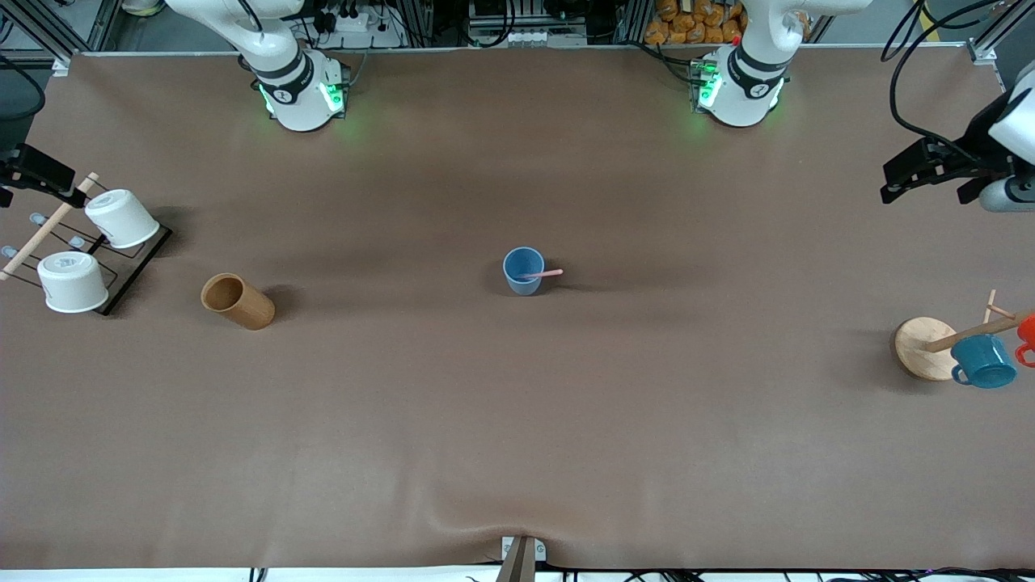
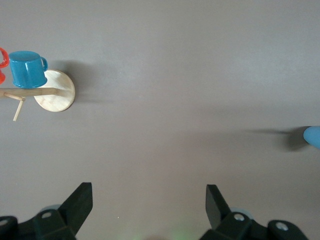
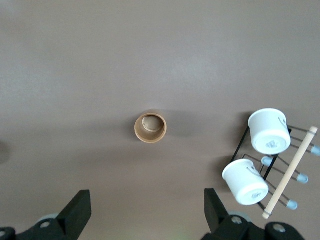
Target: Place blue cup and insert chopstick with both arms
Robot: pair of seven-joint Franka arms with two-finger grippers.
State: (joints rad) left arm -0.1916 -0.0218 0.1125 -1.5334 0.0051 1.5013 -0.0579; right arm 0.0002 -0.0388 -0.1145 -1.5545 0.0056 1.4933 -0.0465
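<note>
With the small light-blue plastic cup point(image 1: 523, 270) standing mid-bench, the thin pale-pink chopstick point(image 1: 543, 275) leaning inside it might tip out, as the left pincer point(image 2: 148, 201) and right pincer point(image 3: 147, 201) hovered high, fingers apart.

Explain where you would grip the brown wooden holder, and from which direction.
Grip the brown wooden holder across its round wall near the rim, coming straight down from above. It stands upright with its open mouth up and bare table around it, so fingers could straddle the wall or close on both sides.
</note>
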